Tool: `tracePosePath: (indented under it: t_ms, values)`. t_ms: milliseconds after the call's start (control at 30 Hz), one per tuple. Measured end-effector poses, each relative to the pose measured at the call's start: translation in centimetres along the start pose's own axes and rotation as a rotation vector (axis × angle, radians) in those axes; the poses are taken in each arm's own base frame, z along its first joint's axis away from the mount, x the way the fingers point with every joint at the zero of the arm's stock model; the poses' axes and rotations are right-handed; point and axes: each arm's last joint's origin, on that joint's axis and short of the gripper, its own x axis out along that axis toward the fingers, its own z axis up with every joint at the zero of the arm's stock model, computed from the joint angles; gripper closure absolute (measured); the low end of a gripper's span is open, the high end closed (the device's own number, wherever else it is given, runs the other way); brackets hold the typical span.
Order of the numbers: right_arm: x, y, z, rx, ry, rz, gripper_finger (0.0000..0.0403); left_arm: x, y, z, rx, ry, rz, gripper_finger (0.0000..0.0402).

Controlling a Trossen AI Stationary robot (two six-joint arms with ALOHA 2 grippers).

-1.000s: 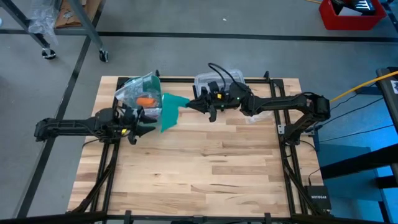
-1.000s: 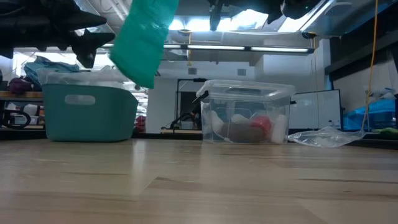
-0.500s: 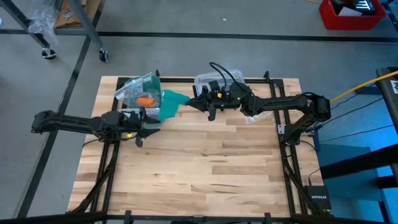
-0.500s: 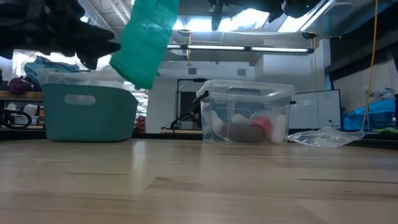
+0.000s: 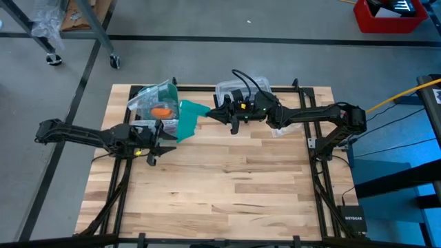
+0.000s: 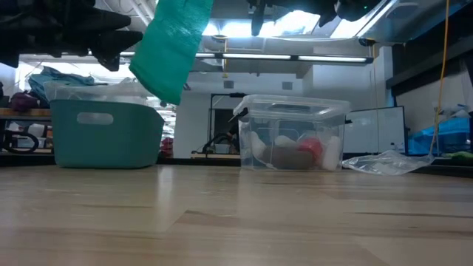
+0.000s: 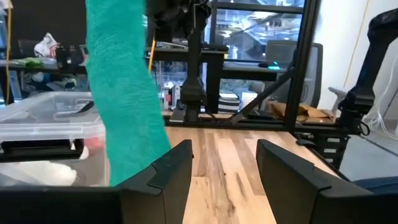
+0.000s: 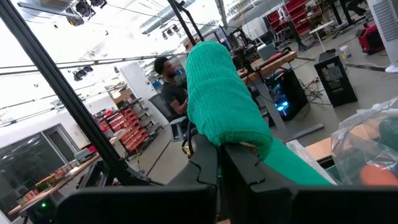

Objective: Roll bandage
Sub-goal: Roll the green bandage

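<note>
The teal bandage (image 5: 186, 118) hangs in the air over the table's far left part; it also shows in the low view (image 6: 174, 44) and the left wrist view (image 7: 124, 106). My right gripper (image 5: 212, 114) is shut on its upper end, well above the table. My left gripper (image 5: 160, 141) is open and empty, just left of the bandage's hanging lower end; in the left wrist view its fingers (image 7: 174, 168) stand beside the strip, apart from it. My right gripper pinches the bandage's upper end (image 8: 239, 140) between its two fingers (image 8: 205, 155), coming level from the table's right. The cloth bunches in several layers over the fingertips. The strip hangs slack below them, clear of the table.
A teal basket (image 6: 103, 133) holding a clear bag and an orange item (image 5: 160, 111) stands at the far left. A clear plastic box (image 6: 292, 140) stands at the far middle, with a crumpled plastic bag (image 6: 384, 162) to its right. The near half of the wooden table (image 5: 227, 193) is bare.
My left gripper has shifted a little toward the table's right and near edges, staying open beside the bandage's lower end. The bandage's hanging end has drawn in slightly. My right gripper has kept still.
</note>
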Motion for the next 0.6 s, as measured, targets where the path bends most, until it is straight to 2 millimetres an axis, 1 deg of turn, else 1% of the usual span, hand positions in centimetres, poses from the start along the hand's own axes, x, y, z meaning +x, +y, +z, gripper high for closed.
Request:
tracePosePath:
  t_ms: [100, 267, 367, 500, 600]
  values:
    - [0.0, 0.0, 0.0, 0.000, -0.001, 0.001, 0.0397, 0.0, 0.0, 0.2, -0.001, -0.018, -0.001, 0.0231]
    - [0.0, 0.0, 0.0, -0.001, -0.002, 0.002, 0.0397, -0.1, -0.1, 1.3, 0.000, -0.139, -0.016, 0.0238]
    - [0.0, 0.1, 0.0, -0.001, 0.005, 0.014, 0.0393, -0.2, -0.1, 1.7, 0.030, -0.179, -0.014, 0.0242]
    - [0.0, 0.1, 0.0, -0.001, 0.006, 0.016, 0.0394, -0.1, 0.1, 1.4, 0.051, -0.141, 0.040, 0.0244]
    - [0.0, 0.1, 0.0, -0.002, 0.004, 0.016, 0.0396, 0.0, 0.3, 0.6, 0.053, -0.066, 0.100, 0.0245]
